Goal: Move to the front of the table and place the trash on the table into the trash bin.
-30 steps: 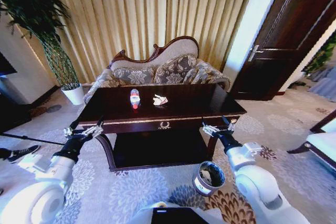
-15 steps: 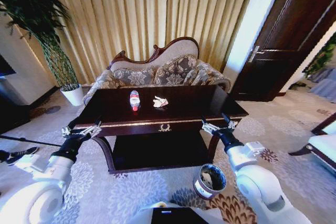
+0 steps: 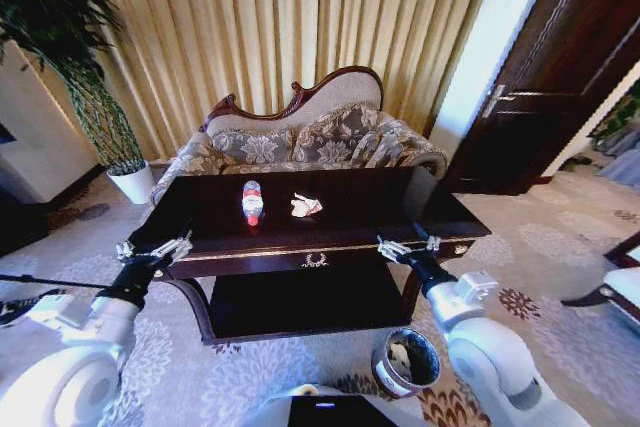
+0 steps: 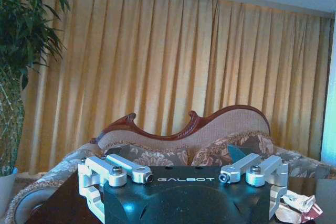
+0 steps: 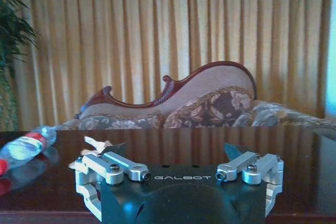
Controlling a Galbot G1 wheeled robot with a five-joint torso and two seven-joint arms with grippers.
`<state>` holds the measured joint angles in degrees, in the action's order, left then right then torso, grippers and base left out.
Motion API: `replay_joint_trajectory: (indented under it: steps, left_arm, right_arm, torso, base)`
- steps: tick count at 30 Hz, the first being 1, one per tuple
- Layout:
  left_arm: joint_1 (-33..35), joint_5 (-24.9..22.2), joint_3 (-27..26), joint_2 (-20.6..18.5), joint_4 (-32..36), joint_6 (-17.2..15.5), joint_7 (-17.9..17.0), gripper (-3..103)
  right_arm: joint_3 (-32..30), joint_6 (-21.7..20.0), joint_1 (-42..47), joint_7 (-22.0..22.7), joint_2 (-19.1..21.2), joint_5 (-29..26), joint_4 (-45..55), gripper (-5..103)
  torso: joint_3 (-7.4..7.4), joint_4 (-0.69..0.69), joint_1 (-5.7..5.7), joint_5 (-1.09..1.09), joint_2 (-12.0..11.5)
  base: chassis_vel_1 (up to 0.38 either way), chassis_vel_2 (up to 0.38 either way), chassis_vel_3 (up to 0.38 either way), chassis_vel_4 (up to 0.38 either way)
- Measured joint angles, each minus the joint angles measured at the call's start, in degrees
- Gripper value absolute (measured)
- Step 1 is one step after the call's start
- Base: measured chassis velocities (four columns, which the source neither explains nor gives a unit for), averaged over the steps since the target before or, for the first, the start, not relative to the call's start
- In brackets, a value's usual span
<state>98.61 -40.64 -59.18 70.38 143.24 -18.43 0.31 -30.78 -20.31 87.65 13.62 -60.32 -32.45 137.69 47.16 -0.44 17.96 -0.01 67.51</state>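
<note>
Robot is facing the long front edge of the table (image 3: 330, 209), sofa (image 3: 300, 137) and curtain (image 3: 290, 17) behind it. Head view is showing the full layout: bottle (image 3: 252, 201) lying on its side on the tabletop, red cap toward the robot, with the paper wad (image 3: 305, 206) just beside it to the right, not touching. Trash bin (image 3: 407, 361) is sitting on the carpet (image 3: 540, 287) by the table's front right leg, next to the right arm, something pale inside. Left gripper (image 3: 152, 250) is hovering at the front left corner, right gripper (image 3: 404, 245) at the front edge right of centre; both are holding their fingers spread with nothing between. Right wrist view is looking low across the glossy top, catching the bottle (image 5: 23, 147) and the wad (image 5: 100, 144) past its open fingers (image 5: 110, 167). Left wrist view is mostly giving the sofa (image 4: 184, 140), the potted plant (image 4: 21, 51), and a crumpled wad (image 4: 294, 205) at the frame edge.
</note>
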Motion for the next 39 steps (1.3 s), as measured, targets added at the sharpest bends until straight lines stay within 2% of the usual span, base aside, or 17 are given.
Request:
replay_joint_trajectory:
  steps: [4, 8, 9, 13, 14, 17, 18, 19, 23, 28, 39]
  left_arm:
    - [0.5, 0.0, -0.7, 0.5, 0.0, 0.1, 0.2, 100]
    - [1.5, 0.4, -1.3, 1.5, 0.0, 1.1, 0.6, 100]
    - [1.5, 0.4, -1.3, 1.5, 0.0, 1.1, 0.6, 100]
    - [2.8, 0.7, -3.1, 2.4, 0.0, 1.7, 1.1, 100]
    - [2.8, 0.7, -3.1, 2.4, 0.0, 1.7, 1.1, 100]
    - [3.3, 0.5, -4.5, 2.6, 0.0, 2.3, 1.1, 100]
    - [3.4, 0.3, -5.1, 2.6, 0.0, 2.4, 1.1, 100]
    - [3.4, 0.3, -5.1, 2.6, 0.0, 2.4, 1.1, 100]
    - [3.7, -0.6, -6.1, 2.5, 0.0, 2.5, 0.9, 100]
    - [4.1, -0.7, -7.0, 2.9, 0.0, 2.5, 0.8, 100]
    - [4.3, -0.8, -7.4, 3.6, 0.0, 2.5, 0.9, 100]
  right_arm:
    - [3.2, -0.6, -5.5, -0.2, 2.6, -2.7, -2.9, 100]
    - [9.9, -1.9, -14.7, -0.1, 6.4, -6.5, -7.8, 100]
    - [9.9, -1.9, -14.7, -0.1, 6.4, -6.5, -7.8, 100]
    - [17.8, -2.2, -25.4, 0.0, 9.0, -9.5, -14.1, 100]
    - [17.8, -2.2, -25.4, 0.0, 9.0, -9.5, -14.1, 100]
    - [24.0, -2.2, -33.9, 0.6, 9.4, -11.8, -18.1, 100]
    - [26.7, -2.2, -36.8, 1.0, 9.0, -12.5, -19.8, 100]
    - [26.7, -2.2, -36.8, 1.0, 9.0, -12.5, -19.8, 100]
    - [33.8, -2.4, -44.7, 1.5, 6.1, -13.3, -25.8, 100]
    - [37.9, -2.5, -49.6, 1.8, 2.7, -12.9, -31.3, 100]
    - [41.4, -4.8, -55.4, 3.7, -2.1, -13.1, -38.5, 100]
  torso:
    - [0.01, 0.01, 0.0, 0.02, 0.0]
    - [0.03, 0.0, 0.05, 0.01, 0.0]
    - [0.03, 0.0, 0.05, 0.01, 0.0]
    - [0.03, 0.01, 0.05, 0.02, 0.0]
    - [0.03, 0.01, 0.05, 0.02, 0.0]
    - [0.02, 0.01, 0.05, -0.03, 0.0]
    - [0.03, 0.01, 0.05, 0.03, 0.0]
    - [0.03, 0.01, 0.05, 0.03, 0.0]
    - [0.03, 0.02, 0.05, 0.01, 0.0]
    - [0.03, 0.01, 0.05, 0.01, 0.0]
    - [0.02, 0.01, 0.04, 0.0, 0.0]
  base:
    - [0.0, 0.0, 0.0, 0.0]
    - [0.0, 0.0, 0.0, 0.0]
    - [0.0, 0.0, 0.0, 0.0]
    - [0.0, 0.0, 0.0, 0.0]
    - [0.0, 0.0, 0.0, 0.0]
    - [0.0, 0.0, 0.0, 0.0]
    - [0.0, 0.0, 0.0, 0.0]
    - [0.0, 0.0, 0.0, 0.0]
    - [0.0, 0.0, 0.0, 0.0]
    - [0.0, 0.0, 0.0, 0.0]
    - [0.0, 0.0, 0.0, 0.0]
